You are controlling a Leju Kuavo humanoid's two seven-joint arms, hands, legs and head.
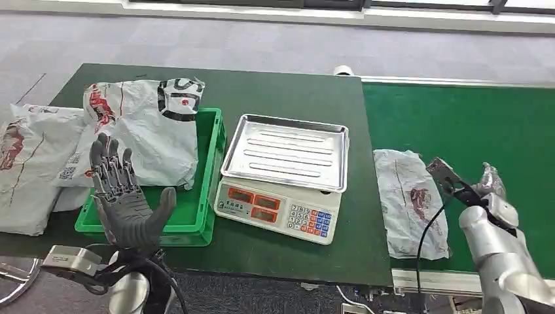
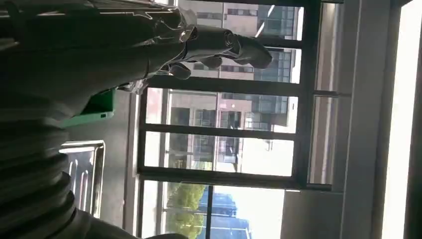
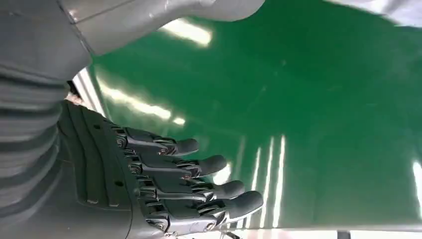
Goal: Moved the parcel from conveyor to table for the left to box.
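A white plastic parcel (image 1: 410,199) with red print lies on the green conveyor belt (image 1: 471,124), near its left edge. My right hand (image 1: 487,186) hovers just right of the parcel, and its fingers (image 3: 189,184) are stretched out flat over the belt, holding nothing. My left hand (image 1: 124,196) is raised upright, palm spread and empty, in front of the green box (image 1: 196,209). Its fingers (image 2: 234,45) point up toward the windows in the left wrist view. A large white parcel (image 1: 147,127) lies in the box.
A weighing scale (image 1: 285,173) with a steel tray stands on the dark green table (image 1: 314,255) between box and conveyor. More white parcels (image 1: 29,163) are piled at the table's left end. Grey floor lies beyond.
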